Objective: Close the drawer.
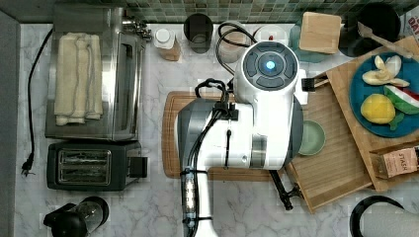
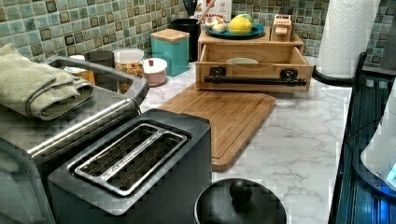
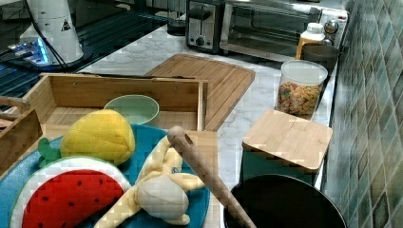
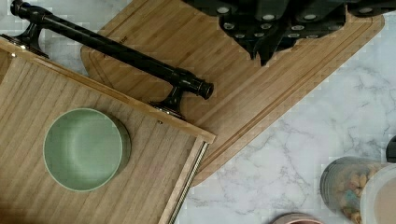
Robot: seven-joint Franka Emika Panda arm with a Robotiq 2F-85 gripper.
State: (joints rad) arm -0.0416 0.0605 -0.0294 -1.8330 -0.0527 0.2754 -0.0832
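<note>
From the wrist view, the hand (image 4: 268, 35) shows as dark fingers at the upper middle of the frame, hanging over the grooved cutting board (image 4: 243, 93); they hold nothing, but whether they are spread or closed I cannot tell. The drawer (image 4: 154, 163) fills the lower left of the frame, pulled well out, with its black handle (image 4: 116, 53) running from the upper left toward the centre, near the hand but apart from it, and a green bowl (image 4: 84, 149) sitting loose on its slatted floor. The main risk, as I judge it, is a push that lands off-centre on the handle or on one end of the front rim: the drawer could skew on its runner and jam, or the whole wooden unit could slide along the marble table (image 4: 303, 154). A hard shove might also send the bowl skidding. In the left view the drawer (image 2: 254, 70) sits at upper centre, open toward the camera, beneath a plate of toy fruit (image 2: 231, 29) that a jolt could upset. In the top view it lies at right centre.
</note>
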